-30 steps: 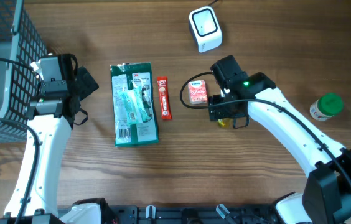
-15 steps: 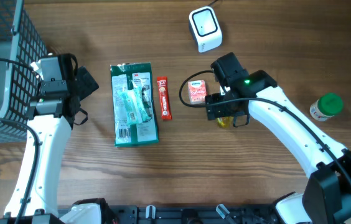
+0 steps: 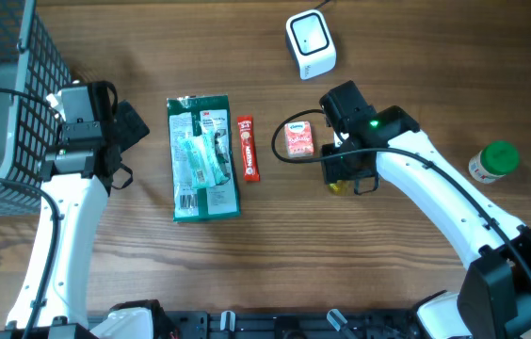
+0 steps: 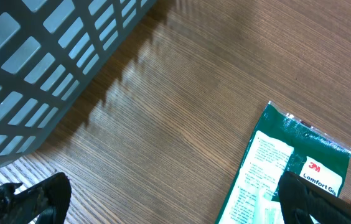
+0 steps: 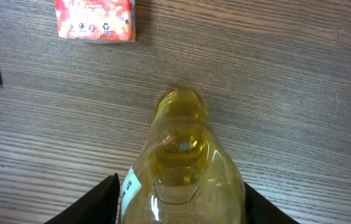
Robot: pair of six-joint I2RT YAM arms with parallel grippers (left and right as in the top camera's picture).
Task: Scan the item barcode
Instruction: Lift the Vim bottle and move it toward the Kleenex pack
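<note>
Ref = carton (image 3: 299, 139). Left of it: sachet (image 3: 248, 148) near, then flat pack (image 3: 203, 158), basket (image 3: 2, 85) well beyond. Scanner (image 3: 310, 43) behind carton, apart. Bottle (image 5: 177, 155) just right-front of carton. Jar (image 3: 491, 162) well right, past the bottle.

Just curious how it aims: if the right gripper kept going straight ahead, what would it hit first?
The yellow bottle, already between its fingers; beyond it only bare table shows, though depth is unclear.
</note>
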